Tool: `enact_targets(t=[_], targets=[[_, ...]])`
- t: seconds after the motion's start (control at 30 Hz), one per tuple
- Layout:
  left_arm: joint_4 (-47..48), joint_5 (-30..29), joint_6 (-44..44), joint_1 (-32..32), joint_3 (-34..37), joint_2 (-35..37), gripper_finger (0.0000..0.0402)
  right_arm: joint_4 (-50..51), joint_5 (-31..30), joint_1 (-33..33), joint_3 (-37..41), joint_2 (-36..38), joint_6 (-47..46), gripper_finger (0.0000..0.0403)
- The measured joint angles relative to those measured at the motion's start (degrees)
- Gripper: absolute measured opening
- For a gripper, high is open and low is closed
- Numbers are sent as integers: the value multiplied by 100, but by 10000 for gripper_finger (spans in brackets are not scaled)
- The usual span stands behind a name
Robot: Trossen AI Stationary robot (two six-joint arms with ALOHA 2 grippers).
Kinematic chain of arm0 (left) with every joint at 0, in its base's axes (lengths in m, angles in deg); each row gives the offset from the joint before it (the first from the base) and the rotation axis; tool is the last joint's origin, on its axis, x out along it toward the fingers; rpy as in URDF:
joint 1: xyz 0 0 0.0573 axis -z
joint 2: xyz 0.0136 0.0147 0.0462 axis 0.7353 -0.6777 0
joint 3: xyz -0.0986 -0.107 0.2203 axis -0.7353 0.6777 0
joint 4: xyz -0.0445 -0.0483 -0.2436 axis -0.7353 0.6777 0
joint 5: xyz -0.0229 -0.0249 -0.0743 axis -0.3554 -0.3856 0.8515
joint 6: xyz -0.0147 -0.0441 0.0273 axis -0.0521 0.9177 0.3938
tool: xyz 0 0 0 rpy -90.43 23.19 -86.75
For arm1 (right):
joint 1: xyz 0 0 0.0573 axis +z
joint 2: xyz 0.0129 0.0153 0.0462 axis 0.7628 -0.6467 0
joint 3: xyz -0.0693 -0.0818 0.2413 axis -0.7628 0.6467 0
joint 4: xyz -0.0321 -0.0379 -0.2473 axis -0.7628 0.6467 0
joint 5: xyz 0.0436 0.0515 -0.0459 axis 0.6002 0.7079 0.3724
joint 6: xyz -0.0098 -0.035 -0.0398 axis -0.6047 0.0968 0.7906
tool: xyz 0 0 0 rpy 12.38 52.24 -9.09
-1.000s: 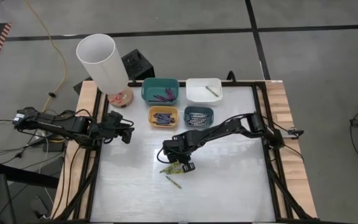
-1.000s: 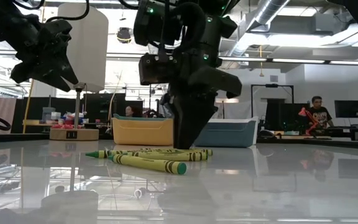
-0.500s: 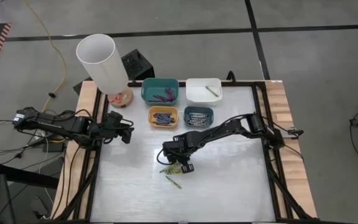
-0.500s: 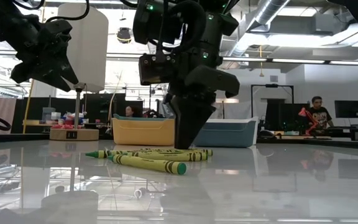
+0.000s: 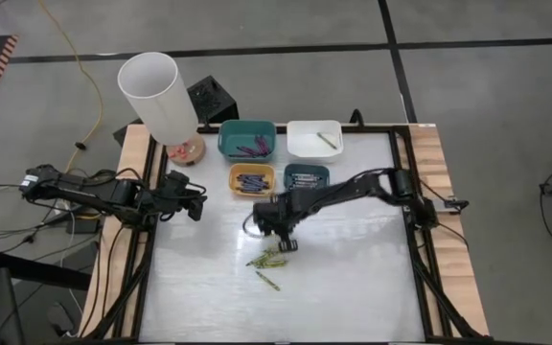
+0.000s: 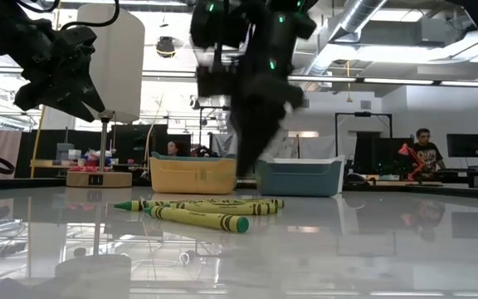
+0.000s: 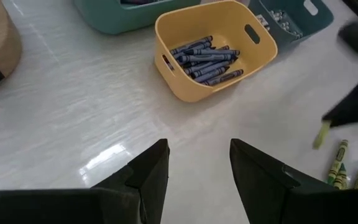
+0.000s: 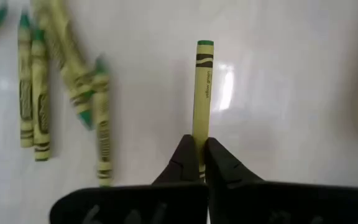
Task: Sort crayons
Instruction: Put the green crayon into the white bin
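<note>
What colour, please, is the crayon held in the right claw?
Yellow-green crayon, dark banded; right wrist view shows it best.

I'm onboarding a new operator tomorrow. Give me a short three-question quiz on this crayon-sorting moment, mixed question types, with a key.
1. True or false: the right gripper holds a yellow-green crayon in shut jaws.
2. Multiple choice: the yellow bin holds (A) blue crayons, (B) loose erasers, (C) nothing.
3. Fill in: the loose yellow-green crayons lie on the ____, not in a bin.

Key: 1 true; 2 A; 3 table. The left gripper waits with open jaws at the table's left side.
</note>
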State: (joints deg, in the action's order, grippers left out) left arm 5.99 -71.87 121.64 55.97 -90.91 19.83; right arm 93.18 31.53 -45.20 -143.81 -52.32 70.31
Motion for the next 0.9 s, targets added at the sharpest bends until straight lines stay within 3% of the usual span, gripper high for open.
enact_targets(t=[0.23, 0.6, 0.73, 0.9], targets=[[1, -14, 0, 0, 0, -1, 160, 46, -94, -554, -17, 646, -131, 1], [0, -13, 0, 1, 0, 0, 160, 471, -1320, -1886, -24, 1643, -648, 1], [-1, -11, 0, 1, 0, -1, 160, 1041, -1690, -2474, -26, 1752, -1091, 2], [1, -56, 1, 1, 0, -1, 160, 1383, -1681, -3131, -25, 1767, -1477, 2]])
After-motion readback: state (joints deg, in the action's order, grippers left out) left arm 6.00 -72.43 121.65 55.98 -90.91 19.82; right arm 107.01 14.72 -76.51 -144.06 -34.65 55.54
